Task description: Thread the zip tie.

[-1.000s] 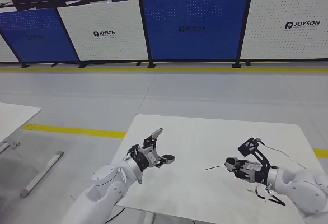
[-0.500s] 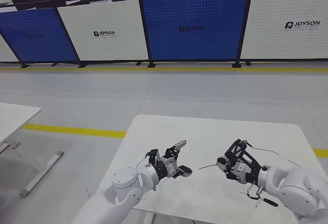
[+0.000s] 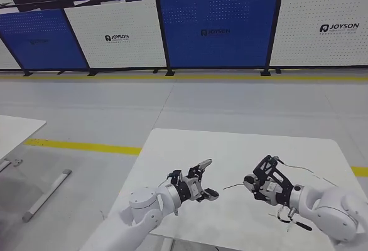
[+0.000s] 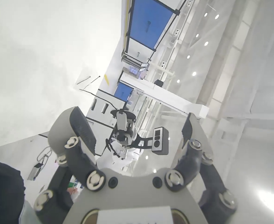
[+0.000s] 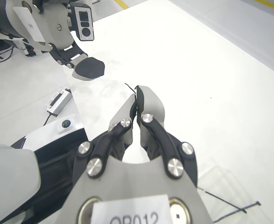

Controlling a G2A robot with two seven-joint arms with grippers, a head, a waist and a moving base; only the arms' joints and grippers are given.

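Observation:
My right gripper (image 3: 250, 183) is shut on a thin black zip tie (image 3: 232, 186) above the white table (image 3: 234, 147). The tie's free end sticks out toward my left gripper (image 3: 210, 180). In the right wrist view the tie's short black tip (image 5: 129, 86) pokes out past the closed gripper (image 5: 135, 94). My left gripper (image 4: 133, 122) is open and empty, a short gap away and facing the right one. In the left wrist view the held zip tie (image 4: 97, 96) runs as a fine line away from the right gripper (image 4: 121, 127).
Spare zip ties (image 3: 303, 168) lie on the table behind my right arm, and those spare zip ties (image 5: 230, 205) rest by clear plastic (image 5: 223, 183). The table's near edge (image 3: 190, 237) is close below both arms. A small grey box (image 5: 57, 100) lies on the floor.
My left arm has swung right and closer to the right gripper, staying open. The right gripper turned and shifted slightly left early on, still holding the zip tie.

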